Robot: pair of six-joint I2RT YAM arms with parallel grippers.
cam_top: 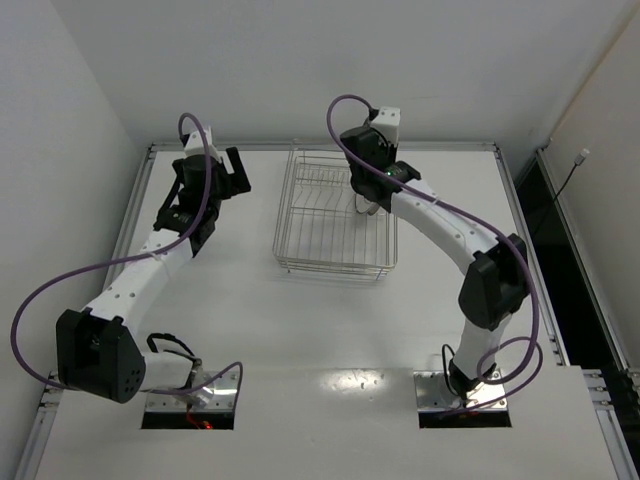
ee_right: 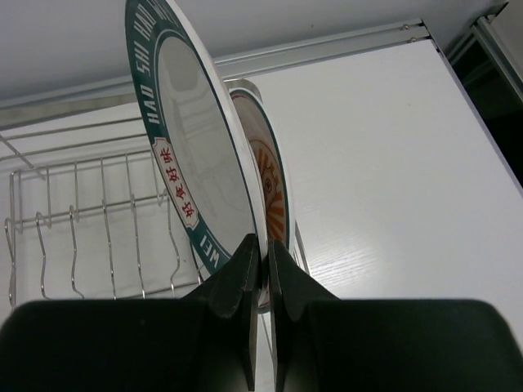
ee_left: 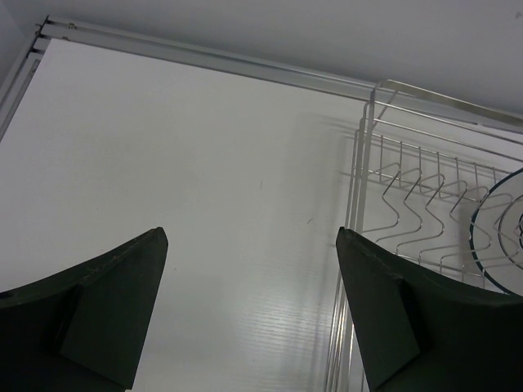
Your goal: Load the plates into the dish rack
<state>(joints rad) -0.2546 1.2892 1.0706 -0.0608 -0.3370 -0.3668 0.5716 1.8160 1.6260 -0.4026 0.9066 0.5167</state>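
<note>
The chrome wire dish rack [cam_top: 330, 225] stands at the table's middle back. My right gripper [ee_right: 263, 245] is shut on the lower rim of the white plate with the dark lettered rim [ee_right: 192, 139], held upright over the rack's right side [cam_top: 364, 203]. The plate with the orange-red sunburst centre [ee_right: 271, 192] stands upright just behind it, by the rack's right wall. A pale plate with a dark ringed centre motif [ee_left: 500, 237] shows upright in the rack [ee_left: 409, 204] at the left wrist view's right edge. My left gripper [ee_left: 252, 237] is open and empty above bare table, left of the rack [cam_top: 232, 172].
A raised metal rail [cam_top: 250, 147] runs along the table's back edge, and white walls close in behind and at the left. The rack's rows of upright prongs [ee_right: 90, 220] are bare left of the held plate.
</note>
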